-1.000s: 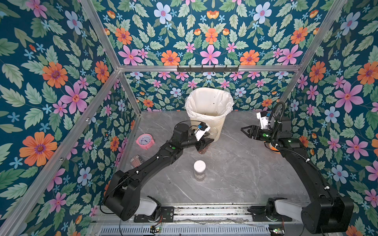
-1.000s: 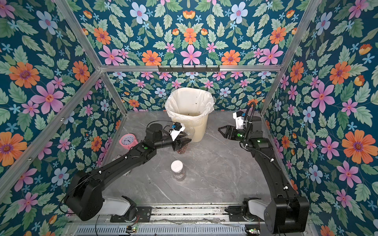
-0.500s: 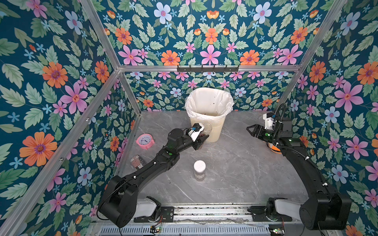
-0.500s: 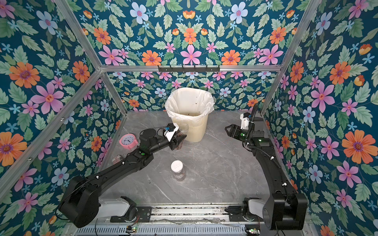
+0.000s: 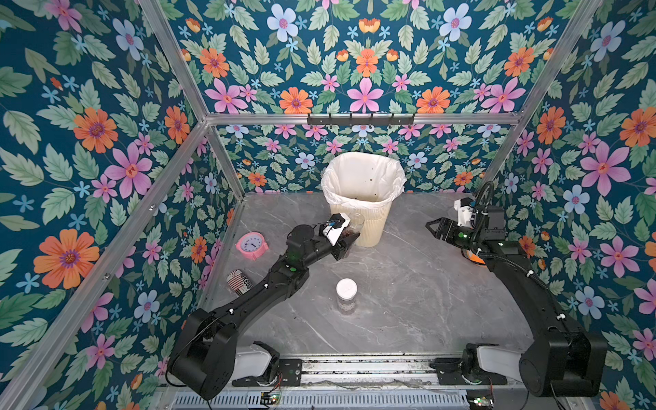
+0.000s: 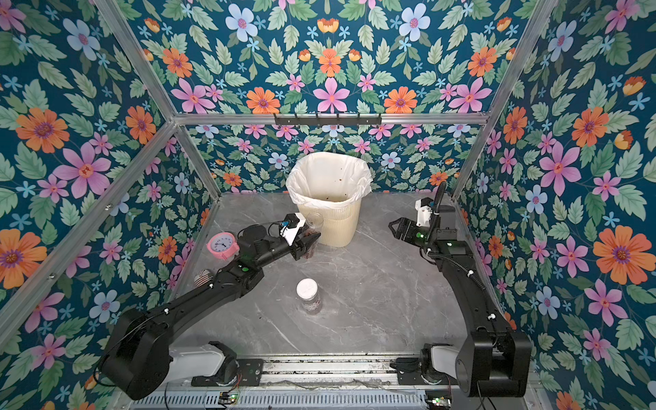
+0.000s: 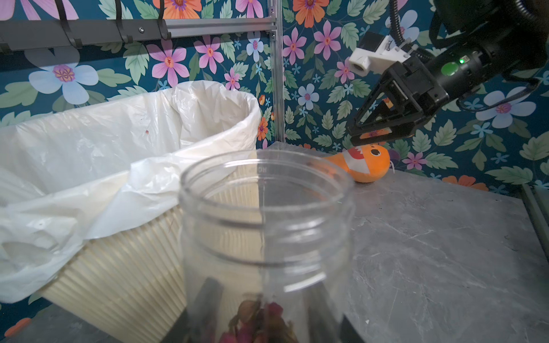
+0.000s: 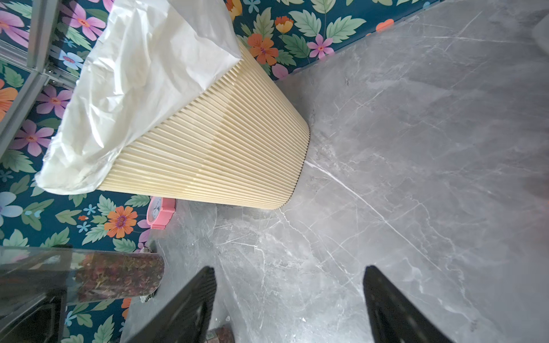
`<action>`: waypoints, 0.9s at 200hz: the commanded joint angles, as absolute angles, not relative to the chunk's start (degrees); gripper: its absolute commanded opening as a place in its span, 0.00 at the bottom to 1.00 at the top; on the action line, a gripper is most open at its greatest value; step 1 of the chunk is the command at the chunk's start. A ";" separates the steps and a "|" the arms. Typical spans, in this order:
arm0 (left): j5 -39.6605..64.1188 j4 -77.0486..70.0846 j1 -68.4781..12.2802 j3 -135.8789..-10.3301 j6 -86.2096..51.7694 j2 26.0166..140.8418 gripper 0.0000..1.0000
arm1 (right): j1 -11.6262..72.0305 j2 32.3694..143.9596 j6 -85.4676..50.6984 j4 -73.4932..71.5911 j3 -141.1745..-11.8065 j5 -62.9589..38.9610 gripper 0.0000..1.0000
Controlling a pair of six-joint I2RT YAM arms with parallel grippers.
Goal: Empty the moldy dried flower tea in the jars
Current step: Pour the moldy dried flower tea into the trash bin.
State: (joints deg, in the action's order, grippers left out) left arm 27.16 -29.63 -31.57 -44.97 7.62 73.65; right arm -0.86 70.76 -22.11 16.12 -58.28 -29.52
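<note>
Left gripper (image 5: 347, 243) half closed on the lidless jar (image 7: 264, 231), at the bin's (image 5: 371, 227) eight o'clock; tea (image 7: 258, 323) lies in its base. Right gripper (image 5: 436, 227) wide open, empty, at three o'clock. Lidded jar (image 5: 346, 296) stands at six o'clock. Judged light, smooth, thin-walled: grip mid-body, moderately; loose tea should pour freely.

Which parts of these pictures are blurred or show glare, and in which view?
Left wrist view: the open jar sits close to the lens, its lower part soft, pale reflections on its wall. Right wrist view: the right gripper shows dark jaws, slightly soft, at the edge. Both top views: even light, and the lidded jar is sharp.
</note>
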 commanded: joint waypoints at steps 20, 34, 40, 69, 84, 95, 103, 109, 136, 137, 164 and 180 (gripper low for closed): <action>23.76 -21.36 -31.48 -51.43 9.17 71.06 0.46 | -0.85 68.58 -20.60 13.07 -58.54 -32.34 0.81; 20.86 -15.74 -31.55 -55.06 11.19 71.44 0.46 | -0.79 68.48 -20.48 13.38 -59.11 -33.01 0.82; 19.44 -12.98 -31.55 -57.00 12.18 71.90 0.46 | -0.82 68.55 -20.49 13.61 -59.51 -33.28 0.82; 11.20 -1.86 -31.54 -67.85 16.93 77.07 0.46 | -0.82 69.08 -21.06 13.97 -61.20 -35.25 0.82; 8.51 3.04 -31.54 -73.45 18.35 80.60 0.46 | -0.86 69.67 -21.46 13.96 -62.21 -36.55 0.82; 8.49 3.90 -31.51 -76.61 18.46 82.29 0.46 | -0.80 70.10 -21.76 13.88 -62.78 -37.62 0.82; 9.46 3.50 -31.53 -77.81 18.33 82.90 0.46 | -0.85 70.29 -21.89 13.79 -63.01 -38.19 0.82; 10.09 3.01 -31.52 -78.52 17.93 83.29 0.46 | -0.87 70.46 -21.89 13.73 -63.10 -38.39 0.82; 13.75 3.16 -31.55 -82.25 14.33 84.63 0.46 | -0.79 70.95 -20.20 13.71 -63.97 -42.51 0.82; 13.95 3.16 -31.55 -82.30 14.11 84.68 0.46 | -0.74 70.94 -20.03 13.62 -63.98 -42.70 0.82; 17.39 2.02 -33.27 -84.63 8.87 85.09 0.47 | 1.84 69.43 -15.84 11.59 -63.68 -46.20 0.84; 18.84 0.05 -34.68 -85.50 5.32 85.32 0.47 | 4.74 68.55 -13.45 10.14 -63.44 -47.35 0.86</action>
State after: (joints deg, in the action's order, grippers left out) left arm 14.90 3.40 -33.19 -84.33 11.66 85.17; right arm 2.02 69.84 -18.46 13.72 -63.55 -42.96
